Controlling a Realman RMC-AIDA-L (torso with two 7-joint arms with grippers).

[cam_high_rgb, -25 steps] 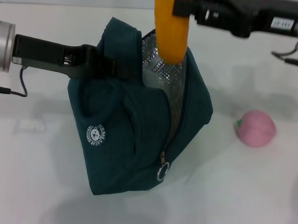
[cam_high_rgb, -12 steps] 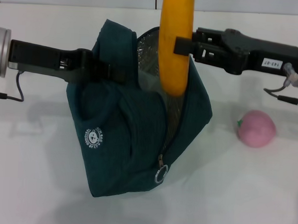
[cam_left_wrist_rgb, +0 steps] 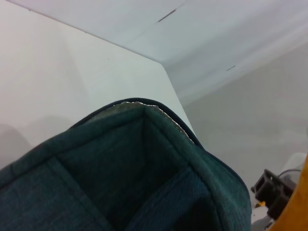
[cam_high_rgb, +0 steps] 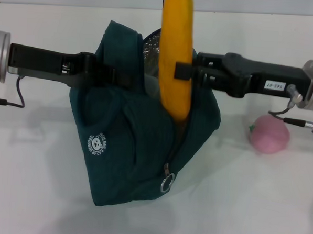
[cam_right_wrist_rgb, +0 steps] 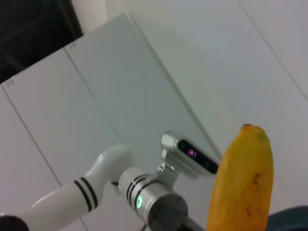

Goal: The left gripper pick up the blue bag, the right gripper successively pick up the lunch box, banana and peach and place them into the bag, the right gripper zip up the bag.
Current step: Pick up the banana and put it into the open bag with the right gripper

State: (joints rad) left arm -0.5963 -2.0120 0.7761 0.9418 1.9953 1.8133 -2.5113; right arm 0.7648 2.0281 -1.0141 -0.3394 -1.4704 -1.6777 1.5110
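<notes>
The blue bag (cam_high_rgb: 145,132) is held up near the middle of the white bench (cam_high_rgb: 37,194) by the left tool (cam_high_rgb: 119,77), which is pinched on the fabric at the bag's upper left edge. The banana (cam_high_rgb: 176,55) is gripped upright by the right tool (cam_high_rgb: 186,72), which is pressed against its sides, with the lower tip of the fruit at the bag's open, foil-lined mouth. The peach (cam_high_rgb: 269,134) is seen resting on the bench to the right of the bag, well apart from it.
</notes>
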